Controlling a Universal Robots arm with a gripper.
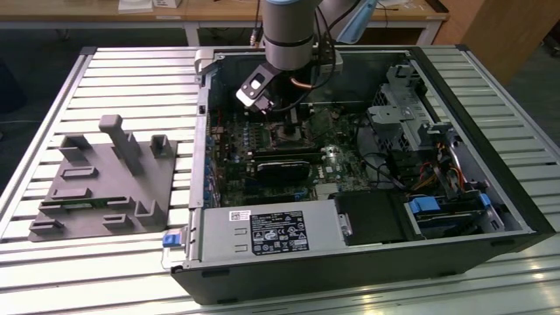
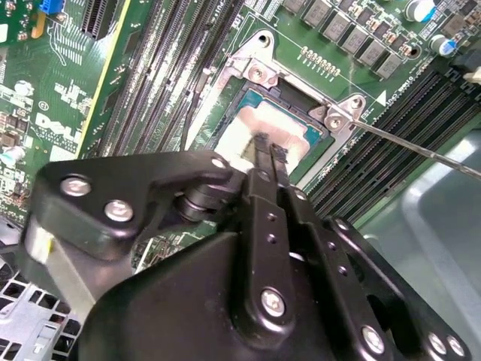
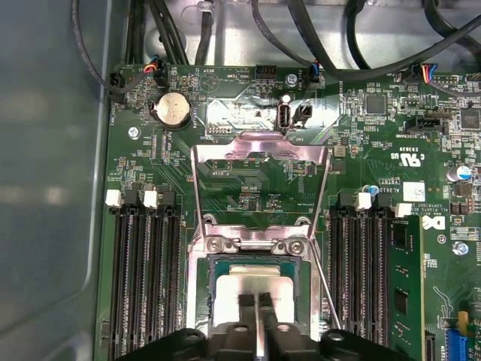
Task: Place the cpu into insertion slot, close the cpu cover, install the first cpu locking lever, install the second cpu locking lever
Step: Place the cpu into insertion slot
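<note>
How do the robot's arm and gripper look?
The arm is a silver-grey tube with a black ring and a light blue joint cap; dark cables run beside it. A white and black box sits near the wrist. The gripper is matte black, with flat links, silver screws and two slim fingers.

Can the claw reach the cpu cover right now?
Probably yes: the claw sits over the cpu, and the cpu cover is flipped open right beside it with nothing lying across it.
</note>
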